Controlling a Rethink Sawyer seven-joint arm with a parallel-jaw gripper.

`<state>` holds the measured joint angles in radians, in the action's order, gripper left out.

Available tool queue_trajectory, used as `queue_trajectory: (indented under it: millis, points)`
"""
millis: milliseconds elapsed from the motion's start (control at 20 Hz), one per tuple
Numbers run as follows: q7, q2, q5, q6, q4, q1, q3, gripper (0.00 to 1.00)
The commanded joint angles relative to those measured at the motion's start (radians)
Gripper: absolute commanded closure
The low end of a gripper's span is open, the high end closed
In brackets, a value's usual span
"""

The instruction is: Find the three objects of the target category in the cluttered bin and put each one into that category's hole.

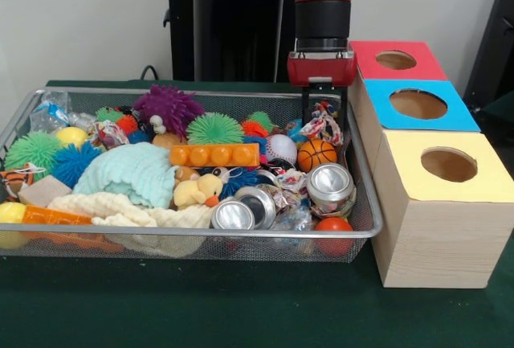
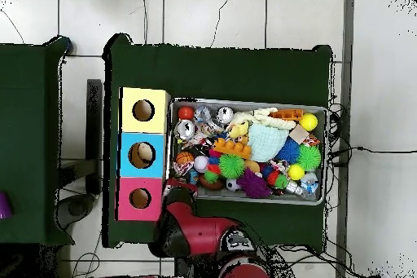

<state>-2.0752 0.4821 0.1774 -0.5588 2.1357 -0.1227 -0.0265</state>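
The wire bin (image 1: 365,227) sits on the green surface (image 1: 193,308), crammed with toys: spiky balls at its nine o'clock side, crushed cans (image 1: 329,183) toward five o'clock. At its two o'clock corner, the end effector (image 1: 324,119) hangs with dark fingers spread wide over a knotted rope toy (image 1: 324,125); contact cannot be told. The red, blue and yellow hole boxes (image 1: 418,107) stand just beside the bin at three o'clock.

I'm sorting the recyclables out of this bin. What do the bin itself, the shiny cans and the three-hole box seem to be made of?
The bin looks like silver wire mesh under a solid rim, since its contents show through. The cans look like bare, crumpled aluminium with bright reflective ends. The box appears to be pale wood with visible grain, its tops seemingly painted or papered matte red, blue and yellow.
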Motion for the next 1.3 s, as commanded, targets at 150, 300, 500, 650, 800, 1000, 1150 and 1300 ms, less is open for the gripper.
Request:
queue_trajectory:
  millis: [150, 300, 500, 650, 800, 1000, 1150, 1300]
  points:
    - [-0.15, -0.032, -0.051, -0.02, -0.123, -0.012, 0.026, 0.0]
    - [-0.149, -0.016, -0.041, -0.001, -0.117, -0.024, 0.032, 0.0]
    - [-0.149, 0.016, -0.038, 0.036, -0.103, -0.036, 0.04, 0.0]
    - [-0.145, 0.043, -0.032, 0.069, -0.095, -0.046, 0.048, 0.0]
    - [-0.139, 0.071, -0.042, 0.119, -0.093, -0.051, 0.058, 0.0]
    - [-0.134, 0.136, -0.067, 0.208, -0.082, -0.049, 0.069, 0.0]
    - [-0.124, 0.144, -0.058, 0.216, -0.087, -0.042, 0.057, 0.0]
    - [-0.138, 0.139, -0.034, 0.181, -0.089, -0.048, 0.06, 1.0]
